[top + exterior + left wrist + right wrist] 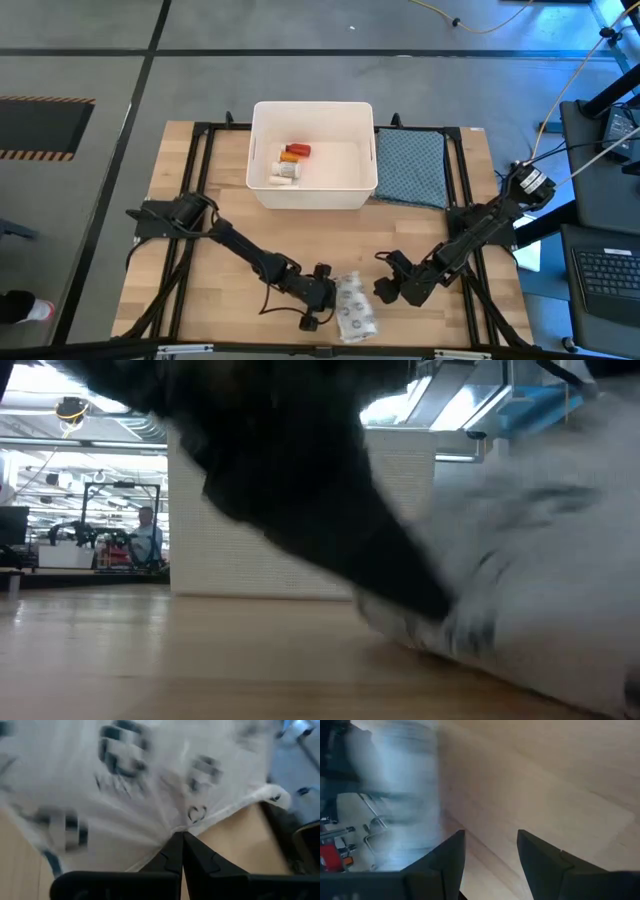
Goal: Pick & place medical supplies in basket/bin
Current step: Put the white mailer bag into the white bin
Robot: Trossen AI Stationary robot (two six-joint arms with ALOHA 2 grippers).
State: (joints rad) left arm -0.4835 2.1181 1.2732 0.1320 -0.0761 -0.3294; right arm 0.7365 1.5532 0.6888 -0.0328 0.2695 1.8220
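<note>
Blue-grey cloth (411, 167) on wooden table (200, 290)

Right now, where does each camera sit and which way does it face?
High: overhead, looking down; both arms, white tub, blue-grey cloth.
Low: table height, looking level; dark arm, clear printed bag.
Left wrist: past the left gripper, shut on the bag.
Right wrist: past the open right gripper at the wooden table.
The bag appears in the high, low and left wrist views.
</note>
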